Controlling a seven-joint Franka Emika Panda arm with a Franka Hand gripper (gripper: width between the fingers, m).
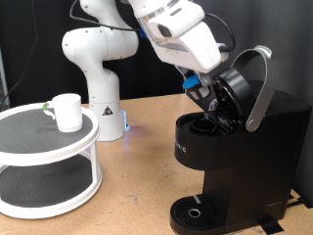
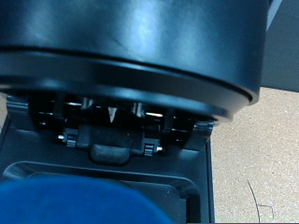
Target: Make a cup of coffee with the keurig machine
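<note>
The black keurig machine (image 1: 240,157) stands at the exterior view's right with its lid (image 1: 256,86) raised and the pod chamber (image 1: 205,125) open. My gripper (image 1: 199,90) hangs just above the chamber, beside the raised lid, shut on a small blue-topped pod (image 1: 193,83). In the wrist view the pod is a blurred blue shape (image 2: 84,201) close to the camera, with the lid's black underside (image 2: 131,47) and the hinge area (image 2: 112,140) behind it. My fingers do not show there. The white cup (image 1: 67,111) stands on the round white stand (image 1: 20,137) at the exterior view's left.
The stand has two tiers, and its lower tier (image 1: 39,186) is bare. The machine's round drip tray (image 1: 196,211) has nothing on it. The robot's white base (image 1: 103,113) stands at the back on the wooden table (image 1: 137,186).
</note>
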